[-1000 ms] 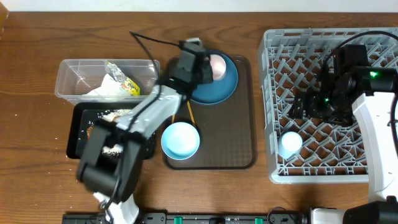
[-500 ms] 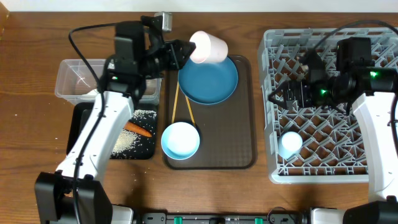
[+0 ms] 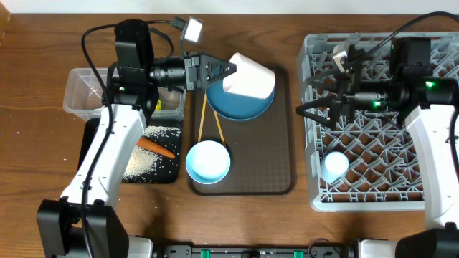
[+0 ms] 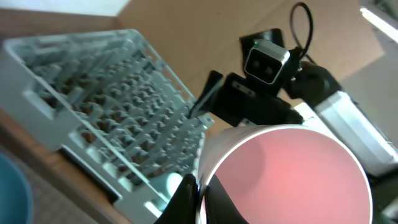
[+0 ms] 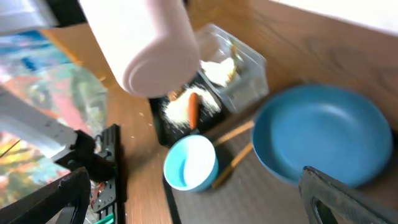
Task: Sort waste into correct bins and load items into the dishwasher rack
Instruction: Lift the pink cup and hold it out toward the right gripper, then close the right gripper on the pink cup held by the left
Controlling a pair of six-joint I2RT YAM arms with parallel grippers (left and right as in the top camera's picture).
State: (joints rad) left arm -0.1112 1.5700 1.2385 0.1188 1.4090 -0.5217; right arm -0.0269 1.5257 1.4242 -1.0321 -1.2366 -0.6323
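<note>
My left gripper (image 3: 217,71) is shut on the rim of the pale pink cup (image 3: 249,76) and holds it on its side above the blue plate (image 3: 240,104). The left wrist view shows the fingers (image 4: 200,200) pinching the cup wall (image 4: 292,174). My right gripper (image 3: 323,87) is open and empty over the left part of the grey dishwasher rack (image 3: 430,183), facing the cup (image 5: 149,43). A light-blue cup (image 3: 334,166) sits in the rack. The white-inside bowl (image 3: 209,161) and chopsticks (image 3: 201,123) lie on the brown tray.
The brown serving tray (image 3: 272,165) lies mid-table. The clear tub (image 3: 84,89) holds a white napkin (image 5: 214,68). The black tray (image 3: 92,154) holds rice (image 3: 143,159) and a carrot (image 3: 156,147). My left arm crosses over both bins.
My left arm rose from the plate with the pink cup in its grip and carried it up and to the right. My right gripper swung left toward the cup with its fingers spread.
</note>
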